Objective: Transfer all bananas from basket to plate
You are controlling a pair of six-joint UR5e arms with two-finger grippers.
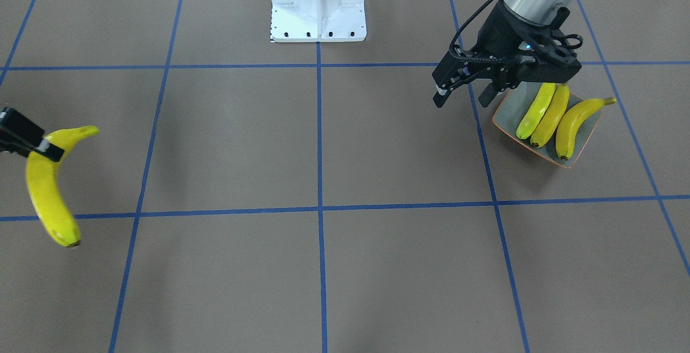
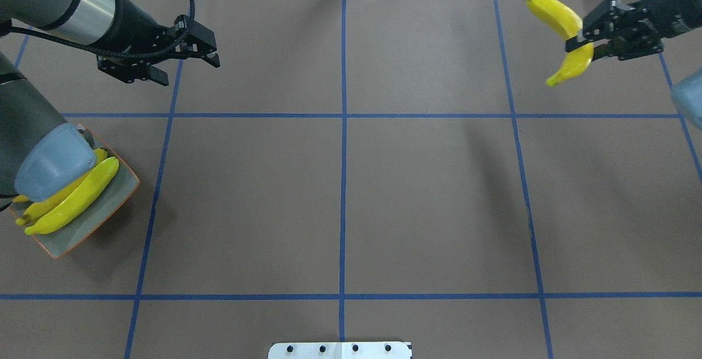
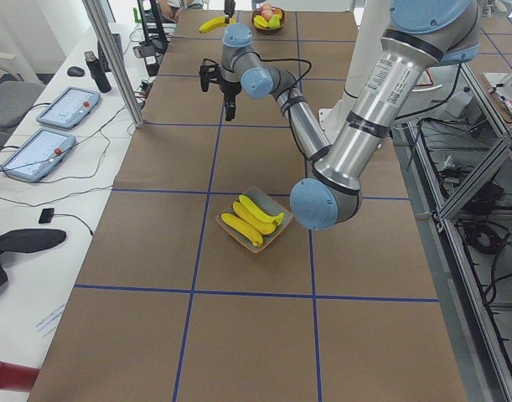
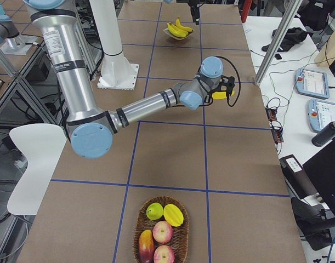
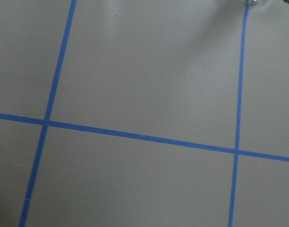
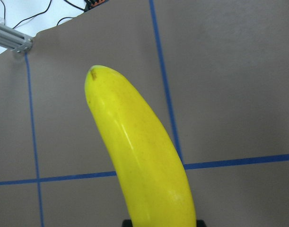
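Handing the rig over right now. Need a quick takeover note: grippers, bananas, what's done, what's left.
Left gripper: open, empty, raised, off to one side of the plate.
Right gripper: shut on a banana, held in the air far from the plate.
Done: three bananas lie on the plate. The basket shows no bananas, only other fruit.
Left: carry the held banana over to the plate and set it down.

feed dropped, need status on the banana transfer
Right gripper shut on a banana, held aloft far from the plate. Left gripper open, empty. Three bananas on the plate. Left arm overhangs plate, may crowd the drop.
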